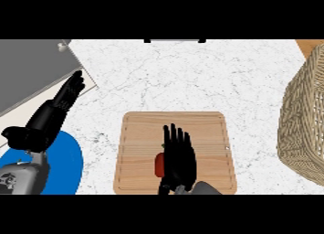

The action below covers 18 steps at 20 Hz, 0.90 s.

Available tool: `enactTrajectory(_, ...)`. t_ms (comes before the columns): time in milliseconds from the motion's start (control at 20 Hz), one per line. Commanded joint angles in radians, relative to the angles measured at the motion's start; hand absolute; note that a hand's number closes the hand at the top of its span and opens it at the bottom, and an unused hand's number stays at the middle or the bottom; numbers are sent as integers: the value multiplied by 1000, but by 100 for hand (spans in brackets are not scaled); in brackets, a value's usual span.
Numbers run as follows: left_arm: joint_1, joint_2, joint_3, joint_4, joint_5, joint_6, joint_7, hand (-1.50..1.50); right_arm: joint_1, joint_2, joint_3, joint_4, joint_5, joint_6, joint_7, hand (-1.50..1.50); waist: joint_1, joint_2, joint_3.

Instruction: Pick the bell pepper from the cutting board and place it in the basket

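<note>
A red bell pepper (159, 164) lies on the wooden cutting board (137, 137) near the counter's front; only its left edge shows, with a bit of green stem above. My right hand (178, 153) hovers over it with straight fingers pointing away from me, covering most of it. The hand is open and curls round nothing. The woven wicker basket (311, 114) stands at the right edge of the view, apart from the board. My left hand (56, 107) rests open at the far left, fingers up, near the grey surface.
A blue plate (68, 160) lies at the front left, partly under my left forearm. A grey stovetop (23, 73) fills the upper left corner. White marble counter (191, 77) stretches between the board and the basket.
</note>
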Motion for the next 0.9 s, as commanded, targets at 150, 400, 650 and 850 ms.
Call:
enactTrajectory(150,1,26,49,74,-2,-41,-76,0,17,5,51,-38,-32,138,46,150,-5,0,-1)
enactTrajectory(400,-13,-25,22,-22,-11,-21,28,0,-19,5,18,76,-29,40,-50,150,-1,0,0)
enactTrajectory(650,-44,11,60,59,-4,-46,-24,0,-29,5,139,54,44,73,-15,150,-4,0,0)
enactTrajectory(850,45,-31,-2,-65,-21,-33,38,0,139,-207,120,-130,67,27,-58,150,-12,-6,0)
